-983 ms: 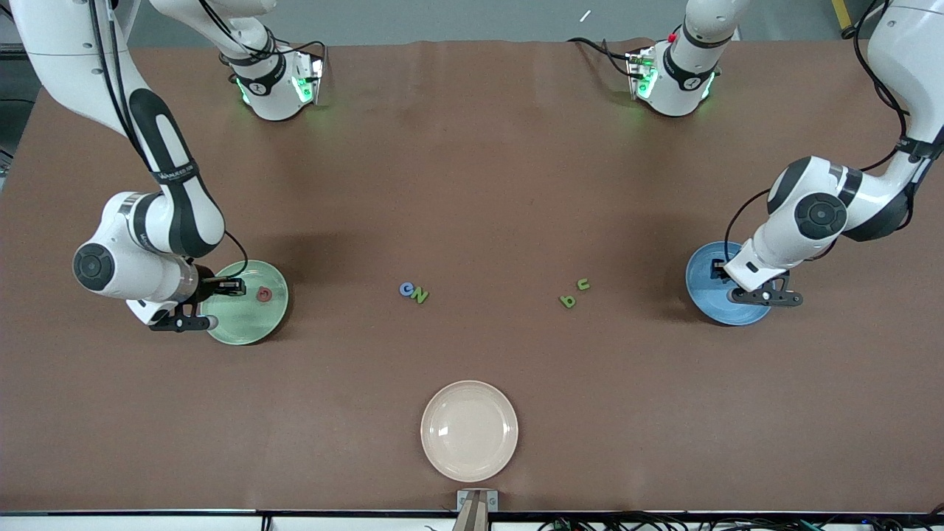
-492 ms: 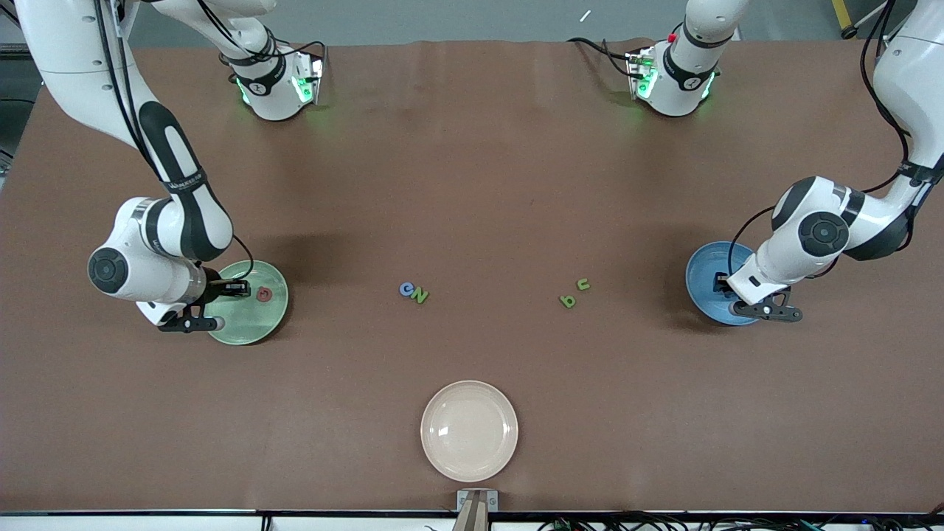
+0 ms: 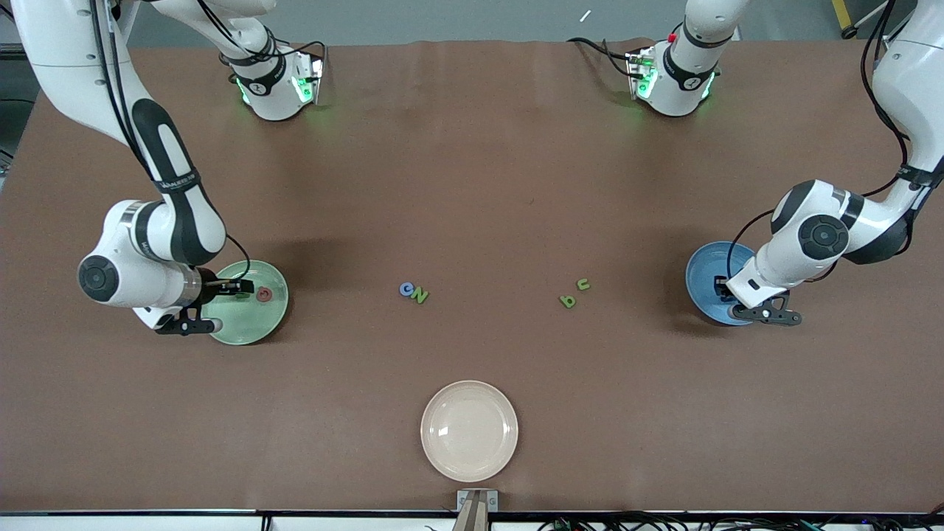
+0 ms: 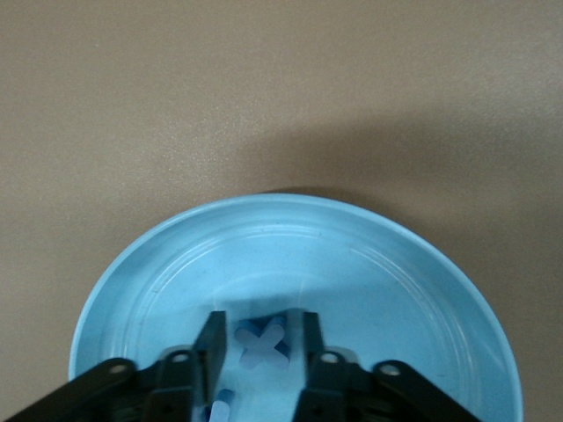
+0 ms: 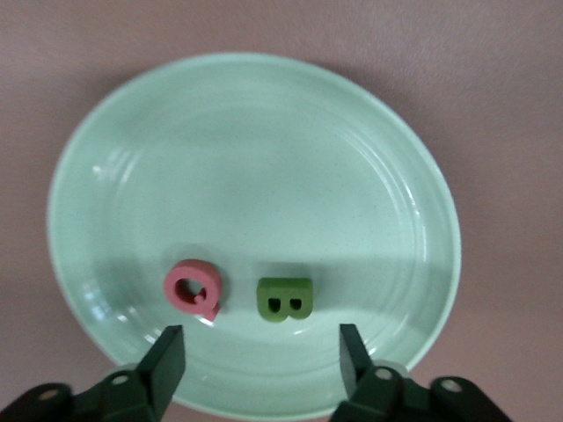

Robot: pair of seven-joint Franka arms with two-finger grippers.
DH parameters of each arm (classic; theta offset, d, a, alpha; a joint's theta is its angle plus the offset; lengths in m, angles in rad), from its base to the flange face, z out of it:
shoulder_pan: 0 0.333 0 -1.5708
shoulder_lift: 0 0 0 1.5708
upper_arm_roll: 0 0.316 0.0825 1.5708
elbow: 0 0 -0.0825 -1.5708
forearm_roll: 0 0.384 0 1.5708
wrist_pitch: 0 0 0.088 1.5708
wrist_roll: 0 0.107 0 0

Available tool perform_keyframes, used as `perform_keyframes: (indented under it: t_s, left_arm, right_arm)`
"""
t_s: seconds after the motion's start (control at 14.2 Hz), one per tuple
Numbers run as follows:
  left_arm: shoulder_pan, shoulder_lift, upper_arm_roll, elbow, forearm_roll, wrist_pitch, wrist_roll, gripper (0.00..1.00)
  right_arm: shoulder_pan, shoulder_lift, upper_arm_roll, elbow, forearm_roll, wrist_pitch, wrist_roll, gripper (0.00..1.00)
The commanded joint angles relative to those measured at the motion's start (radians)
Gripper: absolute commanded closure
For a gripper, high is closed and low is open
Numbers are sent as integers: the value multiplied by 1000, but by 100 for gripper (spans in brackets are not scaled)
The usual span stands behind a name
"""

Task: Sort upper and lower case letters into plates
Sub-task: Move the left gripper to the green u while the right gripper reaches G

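The pale green plate [image 3: 254, 318] lies toward the right arm's end of the table. It holds a red Q [image 5: 193, 288] and a green B [image 5: 284, 298]. My right gripper [image 5: 258, 356] is open and empty just above the plate's rim, and shows in the front view [image 3: 240, 286]. The blue plate [image 3: 700, 269] lies toward the left arm's end. My left gripper [image 4: 261, 347] hangs low in it, open, with a blue x [image 4: 261, 343] lying between its fingers with a gap on each side. A second blue letter [image 4: 220, 404] lies beside it. A blue c [image 3: 405, 289], green N [image 3: 420, 296], green b [image 3: 566, 301] and green u [image 3: 583, 284] lie mid-table.
A cream-white plate [image 3: 469, 431] sits near the table's front edge, nearer to the front camera than the loose letters. The two arm bases stand along the table's back edge.
The right gripper has stayed in about the same place over the green plate. The left arm's wrist has moved a little toward the front camera over the blue plate. The loose letters have not moved.
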Motion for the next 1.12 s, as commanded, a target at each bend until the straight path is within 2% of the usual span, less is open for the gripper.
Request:
perform_keyframes:
  t_s: [0.0,0.14,0.28,0.35,0.49,0.63,0.77,0.91,1.05]
  left_arm:
    - [-4,5,0,15,17,2,10,27]
    - [-5,-7,-14,15,16,-7,5,22]
    - [-4,-21,-65,17,-3,-28,-1,4]
    - [-4,-25,-95,27,-16,-61,-3,1]
    - [-4,-27,-176,58,-91,-148,-15,1]
    - [-25,-25,-235,76,-128,-206,-100,1]
    - [-94,-22,-238,78,-142,-207,-258,1]
    - [-181,-10,-235,81,-142,-200,-444,1]
    - [-281,4,-215,107,-141,-199,-550,1]
  right_arm:
    - [-2,-48,24,34,-14,-79,107,0]
    - [70,-80,24,25,-14,-83,279,0]
    - [107,-114,26,22,-14,-97,531,0]
    - [148,-123,29,28,-14,-108,701,0]
    - [209,-125,27,42,-14,-106,993,0]
    - [231,-114,27,74,-9,-100,1105,0]
    - [277,-110,27,78,-5,-62,1140,0]
    - [320,-90,27,68,-8,4,1339,0]
    - [387,-71,26,39,-14,74,1473,0]
